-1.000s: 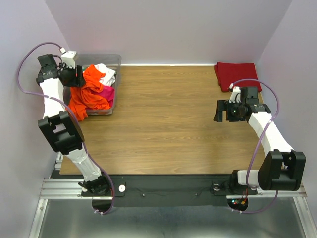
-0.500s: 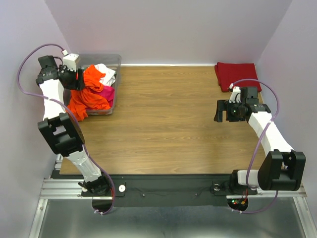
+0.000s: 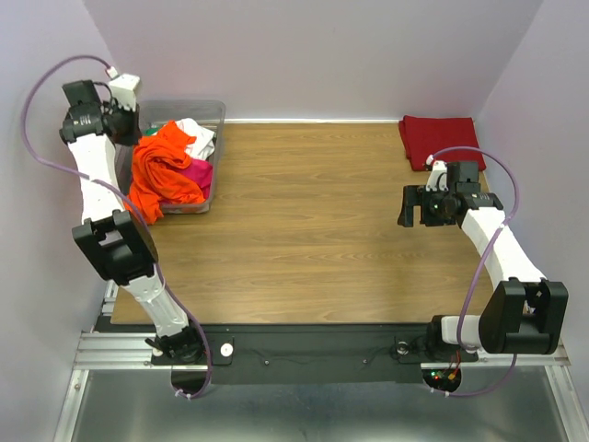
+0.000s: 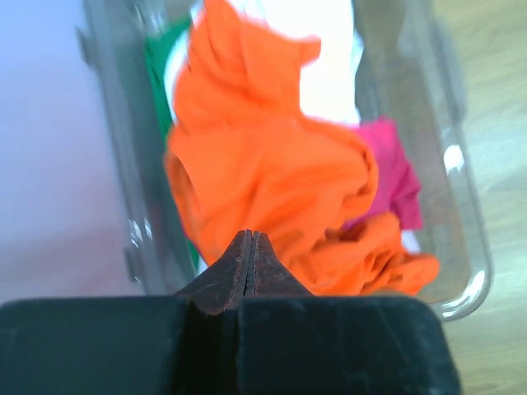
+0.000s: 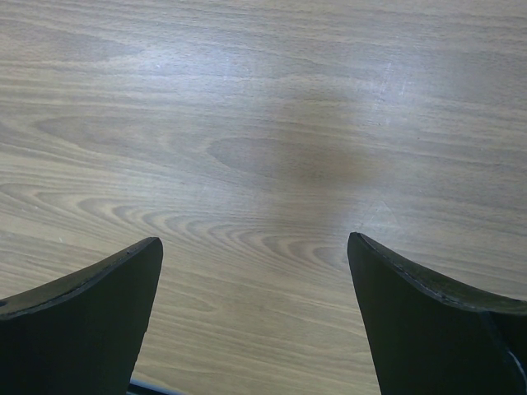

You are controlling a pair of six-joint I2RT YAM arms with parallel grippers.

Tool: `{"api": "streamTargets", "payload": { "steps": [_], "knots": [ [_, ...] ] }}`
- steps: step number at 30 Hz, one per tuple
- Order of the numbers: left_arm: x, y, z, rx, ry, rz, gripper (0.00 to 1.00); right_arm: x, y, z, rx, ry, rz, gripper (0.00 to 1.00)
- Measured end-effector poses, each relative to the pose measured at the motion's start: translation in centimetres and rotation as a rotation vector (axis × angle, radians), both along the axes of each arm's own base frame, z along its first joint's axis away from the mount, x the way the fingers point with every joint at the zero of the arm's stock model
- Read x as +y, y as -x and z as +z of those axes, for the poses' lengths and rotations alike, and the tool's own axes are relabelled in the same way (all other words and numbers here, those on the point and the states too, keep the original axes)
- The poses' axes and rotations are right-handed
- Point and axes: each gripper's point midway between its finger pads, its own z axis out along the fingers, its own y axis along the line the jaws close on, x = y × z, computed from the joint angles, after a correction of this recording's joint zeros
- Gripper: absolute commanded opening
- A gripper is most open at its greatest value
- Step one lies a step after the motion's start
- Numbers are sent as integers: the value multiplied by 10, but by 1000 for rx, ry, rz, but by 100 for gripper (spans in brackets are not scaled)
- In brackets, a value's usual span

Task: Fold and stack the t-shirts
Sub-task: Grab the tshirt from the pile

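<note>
Top external view gives us a clear bin [image 3: 217, 112] at the far left corner of the wooden tabletop [image 3: 304, 221], heaped with crumpled shirts. On top is the bright orange shirt [image 3: 162, 173], bunched in loose folds, one end spilling over the bin's near rim and hanging down to the tabletop. A magenta shirt [image 3: 199, 169] peeks out from under its right side, and a white shirt [image 3: 199, 136] lies behind it against the far wall of the bin. Well apart from these, in the far right corner of the tabletop, a dark red shirt [image 3: 439, 138] lies folded into a flat rectangle.

From the left wrist camera we see the left pincer [image 4: 249, 247] with its two fingers pressed tightly together, tips right at the near edge of the orange cloth. We cannot tell whether any fabric is caught between them. A strip of green shirt [image 4: 165, 70] shows along the bin's left wall.

Over on the right, the right pincer [image 5: 254, 240] is spread wide and holds nothing, with only bare wood grain beneath it, near the red shirt but not touching it.
</note>
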Motion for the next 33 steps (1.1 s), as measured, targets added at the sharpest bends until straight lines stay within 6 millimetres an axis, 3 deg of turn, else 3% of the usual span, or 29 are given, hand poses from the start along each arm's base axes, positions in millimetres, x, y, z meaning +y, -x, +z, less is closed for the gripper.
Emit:
{"api": "streamTargets", "payload": {
  "steps": [3, 5, 7, 8, 11, 12, 15, 19, 22, 26, 33],
  "knots": [
    [-4, -9, 43, -97, 8, -13, 0, 0, 0, 0, -1, 0, 0, 100],
    [-11, -11, 83, -186, 16, -32, 0, 0, 0, 1, -4, 0, 0, 100],
    [-18, -10, 109, -242, 12, -46, 20, 0, 0, 3, -11, 1, 0, 100],
    [-22, -8, 121, -265, 4, -52, 41, 0, 0, 4, -14, 1, 0, 100],
    [-37, 0, 135, -286, -26, -78, 64, 0, 0, 6, -22, 1, 0, 100],
    [-41, 4, 129, -271, -31, -81, 69, 0, 0, 7, -25, 1, 0, 100],
    [-48, 12, 99, -188, -38, -88, 71, 0, 1, 10, -34, 1, 0, 100],
    [-35, 20, 31, -11, -67, -58, 71, 0, 2, 11, -40, 2, 1, 100],
    [-23, 23, -4, 84, -97, -38, 70, 0, 4, 10, -35, 4, 3, 100],
    [-10, 21, -28, 149, -142, -11, 69, 0, 4, 9, -35, 5, 6, 100],
    [9, 8, -51, 186, -193, 41, 47, 0, 4, 8, -31, 6, 6, 100]
  ]
}}
